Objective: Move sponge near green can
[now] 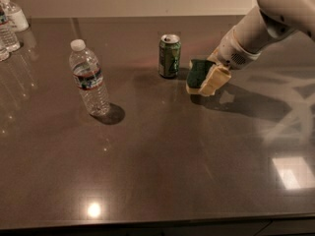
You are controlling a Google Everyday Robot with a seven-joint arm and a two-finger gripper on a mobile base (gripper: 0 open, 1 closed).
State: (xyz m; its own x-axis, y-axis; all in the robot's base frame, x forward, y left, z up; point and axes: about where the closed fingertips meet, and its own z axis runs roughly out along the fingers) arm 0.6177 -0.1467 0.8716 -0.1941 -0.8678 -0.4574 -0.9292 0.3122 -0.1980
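One arm (pixel 256 31) cut off top right, jaws opening around half-hidden sponge (pixel 199 73) just beside green can (pixel 170 56)

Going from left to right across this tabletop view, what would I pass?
Small bottles at the left edge → water bottle → green can → sponge, between the gripper's opening jaws just right of the can, with the robot arm stretching to the upper right.

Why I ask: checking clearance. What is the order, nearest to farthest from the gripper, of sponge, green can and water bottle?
1. Dark green and yellow foam sponge, between the gripper's opening fingers, right of centre.
2. Green metal drink can, just left of the gripper.
3. Clear plastic water bottle, far left.
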